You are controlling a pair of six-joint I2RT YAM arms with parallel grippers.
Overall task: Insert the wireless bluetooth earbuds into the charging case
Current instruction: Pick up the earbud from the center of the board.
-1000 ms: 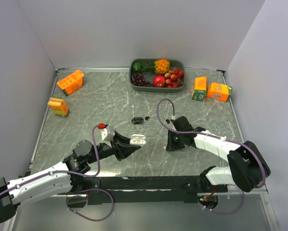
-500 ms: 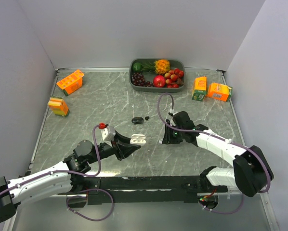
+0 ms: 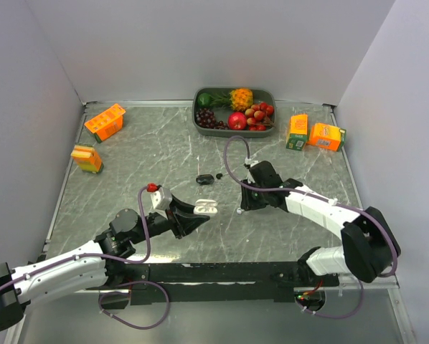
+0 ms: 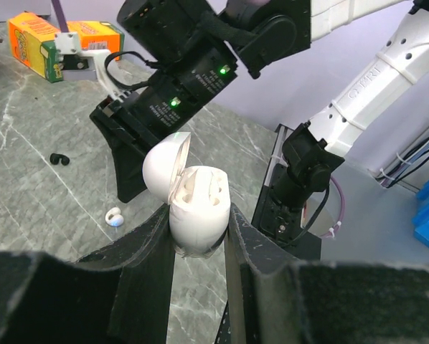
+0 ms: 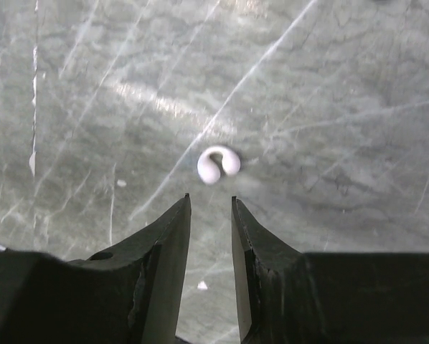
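Fingers of the left gripper (image 4: pixel 198 228) are closed on the white charging case (image 4: pixel 196 208), which sits upright between them with its lid tipped back. Both sockets look empty, so by my reading nothing is inserted yet.

Right gripper (image 5: pixel 209 204) is just beyond. Its fingers (image 5: pixel 173 229) are parted with nothing between them. The tips point down at a white earbud (image 5: pixel 218 163) lying on the desk (image 3: pixel 164 154) just ahead of them.

The step in hand looks like the pick-up of that bud. Carrying it across and seating it remain, then the same for any mate.

Count:
- One white case.
- One white earbud in sight; a second white one is not found.
- Farther out, two small black pieces (image 3: pixel 203 179) lie close together, too small to tell bud from case.
- Four orange cartons: two far left (image 3: pixel 103 122), two far right (image 3: pixel 326 136).
- One fruit tray (image 3: pixel 232 133) by the back wall.
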